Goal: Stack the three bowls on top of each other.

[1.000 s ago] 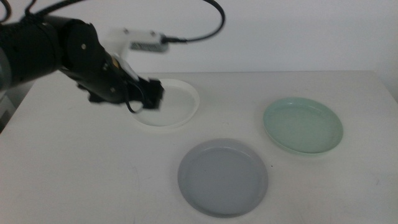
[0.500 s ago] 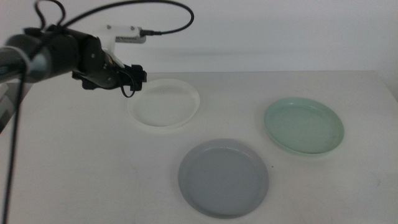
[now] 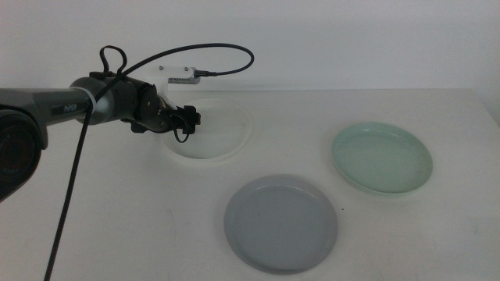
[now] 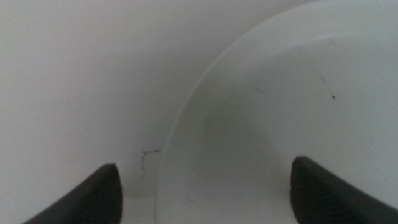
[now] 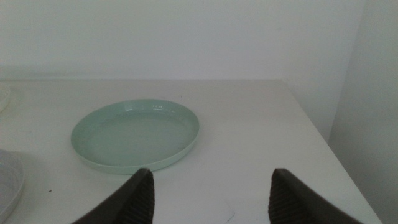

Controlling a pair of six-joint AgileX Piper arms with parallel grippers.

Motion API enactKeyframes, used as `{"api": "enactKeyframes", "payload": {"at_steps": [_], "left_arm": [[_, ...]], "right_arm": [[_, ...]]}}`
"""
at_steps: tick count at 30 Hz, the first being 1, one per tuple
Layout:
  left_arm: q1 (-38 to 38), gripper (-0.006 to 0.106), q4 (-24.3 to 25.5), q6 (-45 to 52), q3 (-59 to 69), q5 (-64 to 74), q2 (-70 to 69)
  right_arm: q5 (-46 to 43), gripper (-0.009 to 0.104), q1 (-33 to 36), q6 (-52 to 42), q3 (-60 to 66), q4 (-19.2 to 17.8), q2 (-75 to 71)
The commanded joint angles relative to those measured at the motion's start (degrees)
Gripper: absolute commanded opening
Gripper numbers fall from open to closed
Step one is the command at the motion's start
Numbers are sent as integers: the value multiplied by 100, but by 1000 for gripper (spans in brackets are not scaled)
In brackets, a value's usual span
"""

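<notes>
**Left gripper low at the white bowl's rim, jaws spread**

The left gripper (image 3: 190,119) reaches in from the left side of the table (image 3: 117,218), low over the near-left edge of the white bowl (image 3: 219,133). Its wrist view shows the two dark jaws wide apart, holding nothing, with the white bowl's (image 4: 280,112) curved rim running between them: one jaw stands over the bare table outside the rim, the other over the bowl's inside. Whether either jaw touches the rim cannot be told.

From that gripper, the white bowl lies directly ahead and under its tips. The grey bowl (image 3: 281,222) sits well apart from it, toward the front of the table and to the right. The mint bowl (image 3: 381,157) lies farther still to the right, about level with the white one. All three bowls rest flat and separate on the table, none on another.

The right gripper (image 5: 210,193) waits out of the middle view. Its jaws stand open and empty, with the mint bowl (image 5: 135,135) on the table ahead of them, and an edge of the grey bowl (image 5: 9,180) just visible off to one side.
</notes>
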Motion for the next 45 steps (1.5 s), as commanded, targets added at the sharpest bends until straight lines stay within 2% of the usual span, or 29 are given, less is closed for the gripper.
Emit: {"api": "enactKeyframes", "payload": {"at_steps": [1,4,7,12,17,25,30,39,45], "left_arm": [[8,82,-30,-63,-165,-251,-329],[8,49,-162,-63,-165,-222,-320],[42,2,-185,-165,-165,-204,-320],[249,0,-366,-482,-165,27,-680],[292,0,-375,-222,59,409,-1685],[185,0,-602,-206,2245,-92,-3796],[-359,0,-772,-206,3379,-221,-4624],[-1681,0,-813,-620,4165,-1085,-4425],[-2104,0,-813,-818,4195,-1665,-3851]], "right_arm": [[-443,48,-37,-41,-41,-80,-154],[-443,48,-37,-41,-41,-80,-154],[-443,48,-37,-41,-41,-80,-154],[-443,48,-37,-41,-41,-80,-154],[-443,48,-37,-41,-41,-80,-154],[-443,48,-37,-41,-41,-80,-154],[-443,48,-37,-41,-41,-80,-154],[-443,48,-37,-41,-41,-80,-154],[-443,48,-37,-41,-41,-80,-154]]}}
